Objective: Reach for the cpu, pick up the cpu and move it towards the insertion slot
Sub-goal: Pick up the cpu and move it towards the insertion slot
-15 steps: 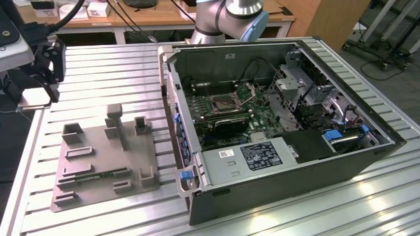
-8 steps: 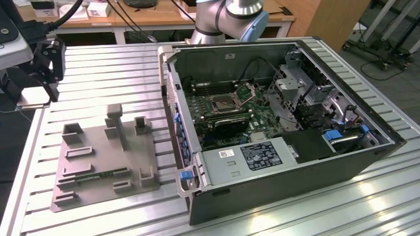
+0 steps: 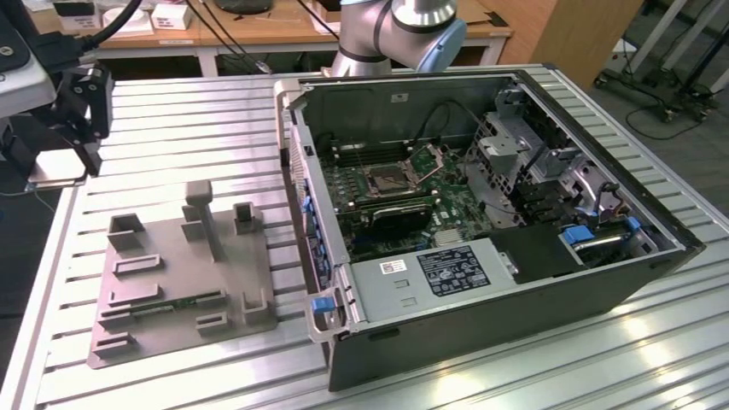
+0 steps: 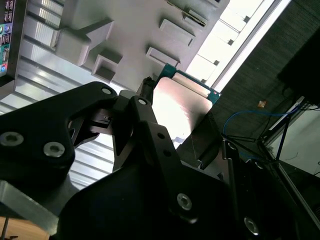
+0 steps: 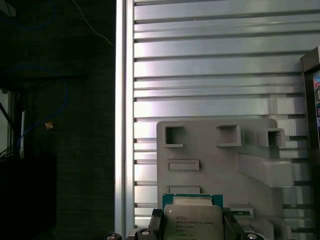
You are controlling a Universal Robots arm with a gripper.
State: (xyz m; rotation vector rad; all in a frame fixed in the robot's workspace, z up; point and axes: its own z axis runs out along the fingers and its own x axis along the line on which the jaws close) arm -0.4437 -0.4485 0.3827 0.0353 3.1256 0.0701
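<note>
The cpu point(image 5: 192, 222) is a flat silvery chip with a thin green-tan rim, clamped edge to edge between my black fingers point(image 5: 156, 223). My gripper point(image 5: 193, 226) is shut on it off to the side of the grey plastic tray point(image 5: 220, 160). In the second wrist view the cpu point(image 4: 182, 102) shines between the gripper point(image 4: 181, 120) fingers. In the exterior view the gripper point(image 3: 67, 164) hangs at the far left, over the table's edge, with the cpu point(image 3: 48, 173) under it. The insertion slot point(image 3: 385, 180), a metal-framed socket with its hinged plate raised, sits on the green motherboard inside the open computer case point(image 3: 615, 282).
The grey tray point(image 3: 183, 273) with raised blocks and recesses lies on the ribbed metal table point(image 3: 171, 120), between gripper and case. The case's side wall point(image 3: 299, 171) stands between tray and motherboard. A labelled grey box point(image 3: 439, 273) and cables fill the case's near part.
</note>
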